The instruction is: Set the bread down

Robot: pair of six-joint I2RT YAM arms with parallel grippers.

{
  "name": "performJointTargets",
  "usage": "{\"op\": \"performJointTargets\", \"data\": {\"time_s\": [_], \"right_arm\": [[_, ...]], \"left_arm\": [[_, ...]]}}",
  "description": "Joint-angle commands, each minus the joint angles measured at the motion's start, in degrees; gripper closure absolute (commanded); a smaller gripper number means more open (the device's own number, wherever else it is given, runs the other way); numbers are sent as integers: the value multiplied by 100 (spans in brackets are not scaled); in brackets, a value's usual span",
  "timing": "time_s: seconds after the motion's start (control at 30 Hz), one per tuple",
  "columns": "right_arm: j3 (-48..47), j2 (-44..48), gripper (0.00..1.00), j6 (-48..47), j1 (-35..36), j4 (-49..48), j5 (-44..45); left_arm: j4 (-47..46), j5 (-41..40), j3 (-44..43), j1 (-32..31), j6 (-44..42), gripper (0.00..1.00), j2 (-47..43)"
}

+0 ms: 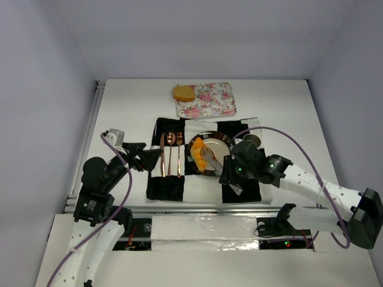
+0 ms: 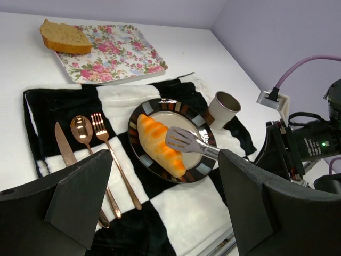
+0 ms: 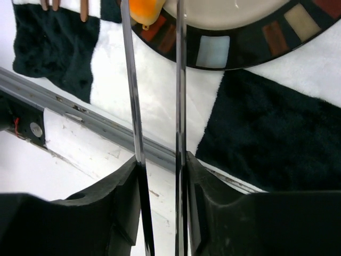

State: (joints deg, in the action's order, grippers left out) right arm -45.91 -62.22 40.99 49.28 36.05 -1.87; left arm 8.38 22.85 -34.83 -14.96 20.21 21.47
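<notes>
An orange bread roll [image 1: 197,153] lies on the dark-rimmed plate [image 1: 225,143] on a black-and-white placemat; it also shows in the left wrist view [image 2: 158,143]. My right gripper [image 1: 230,170] is shut on metal tongs [image 1: 210,157], whose arms [image 3: 130,80] stay spread. The tongs' head [image 2: 181,140] hangs over the plate right beside the roll, not closed on it. The roll's end [image 3: 144,10] shows by the left tong arm. A brown bread slice [image 1: 184,92] lies on a floral tray [image 1: 212,98]. My left gripper [image 1: 149,158] is open and empty, left of the cutlery.
A copper knife [image 1: 162,154], spoon [image 1: 170,149] and fork [image 1: 179,149] lie on the placemat [image 1: 164,185] left of the plate. A grey cup [image 1: 252,140] stands at the plate's right. A metal rail [image 3: 80,109] runs along the table's near edge.
</notes>
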Motion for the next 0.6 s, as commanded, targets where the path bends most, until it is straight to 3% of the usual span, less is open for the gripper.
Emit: {"op": "performJointTargets", "data": {"time_s": [0.0,0.03,0.17,0.33,0.57], "right_arm": [[-189,130,60,120,65,-468,152],[-242,148,54,128,65,-398,317],[-550,297,46,111,65,-178,599],[-989,377,49,58,65,-195,960],[-1999,-922,50,-582,-356,-801,978]], "left_arm": [[-302,18,29,-24,10,22,50],[-293,18,38,-24,10,22,50],[-293,18,38,-24,10,22,41],[-293,26,38,-24,10,22,32],[-293,26,29,-24,1,22,41]]}}
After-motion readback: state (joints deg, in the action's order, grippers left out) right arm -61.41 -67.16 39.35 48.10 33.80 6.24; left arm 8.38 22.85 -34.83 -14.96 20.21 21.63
